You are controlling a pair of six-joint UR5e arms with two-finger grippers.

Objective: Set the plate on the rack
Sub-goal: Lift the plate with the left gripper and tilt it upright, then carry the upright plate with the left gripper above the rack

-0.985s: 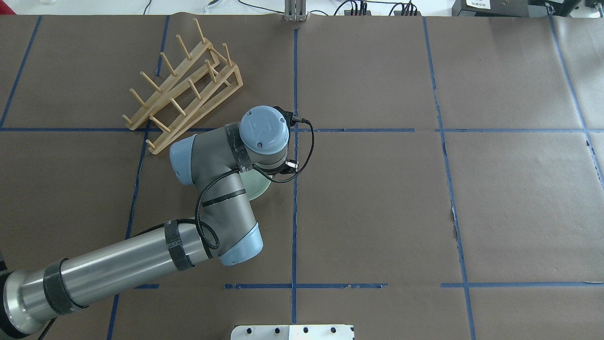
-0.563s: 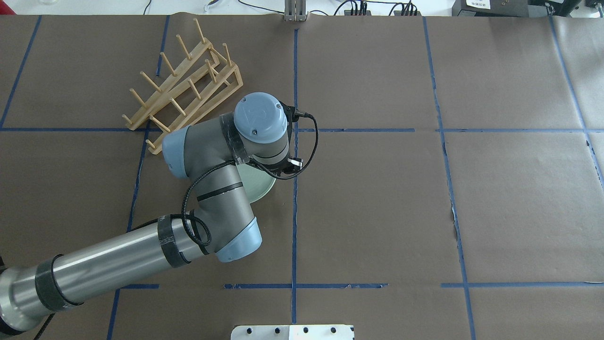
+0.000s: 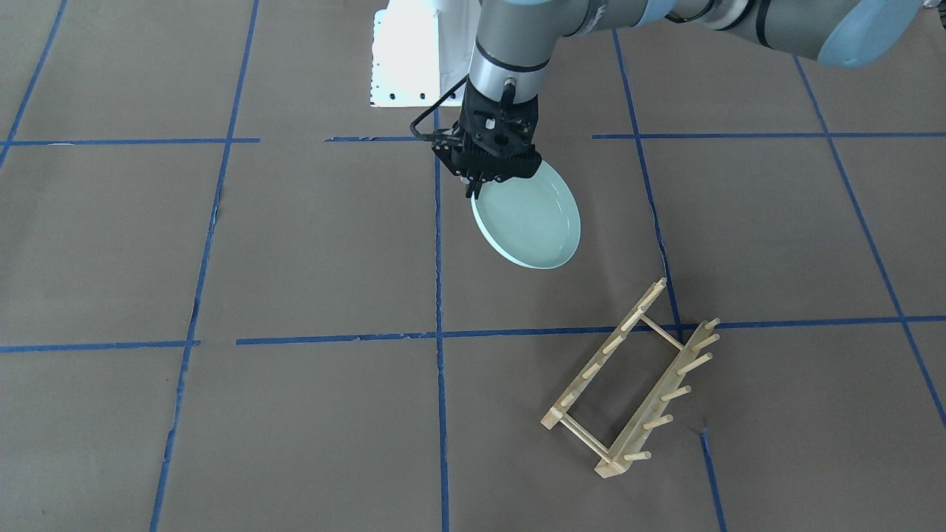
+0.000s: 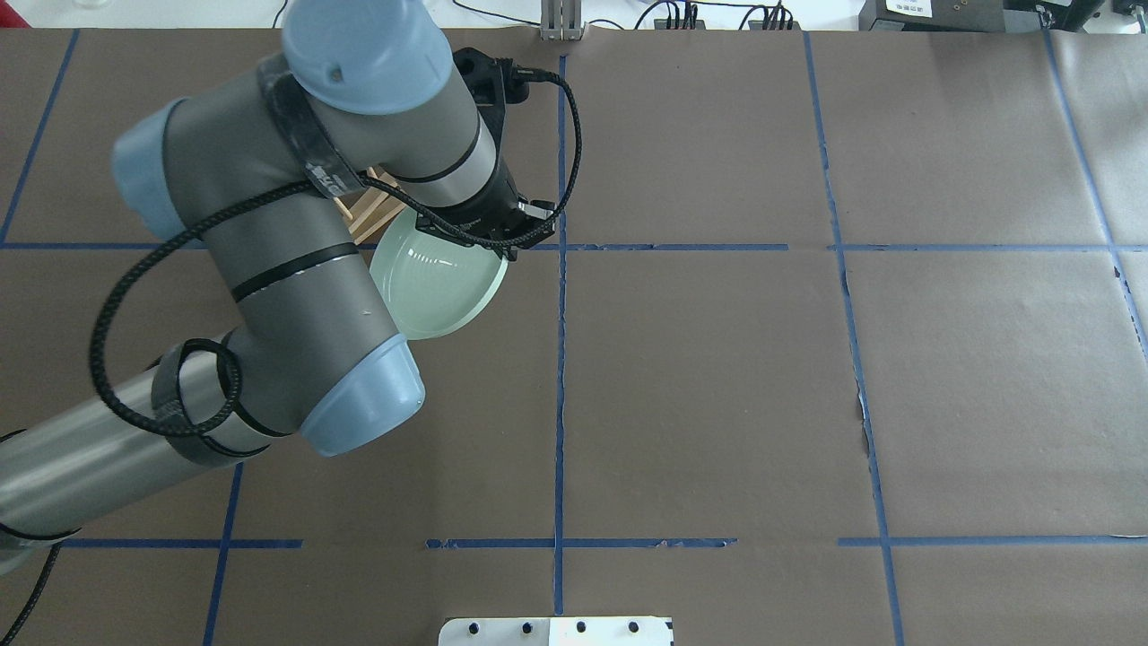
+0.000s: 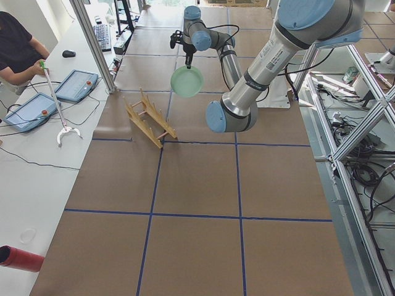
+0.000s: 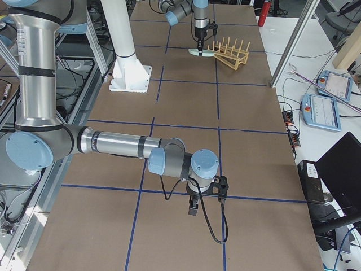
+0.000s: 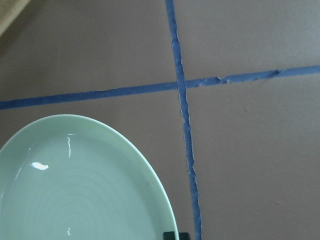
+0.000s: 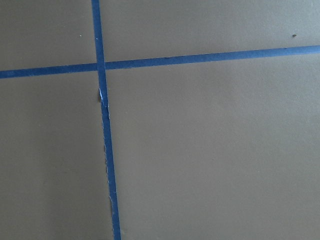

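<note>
Gripping left tool point(image 3: 477, 185): clamped on the plate point(image 3: 528, 222) rim; plate tilted, held clear of desk point(image 3: 295, 244).
Rack point(image 3: 628, 384): on desk, near plate, apart.
Right tool point(image 6: 193, 208): open or closed, cannot tell.

Brown table paper point(image 8: 210, 150) with two blue tape lines point(image 8: 200, 56) crossing at upper left.

Robotics lab, taped table point(image 4: 717, 404), control tablets point(image 5: 77, 85)

Grey arm point(image 4: 296, 296), lt-blue caps point(image 4: 359, 36), blk cable point(image 4: 574, 126).
</note>
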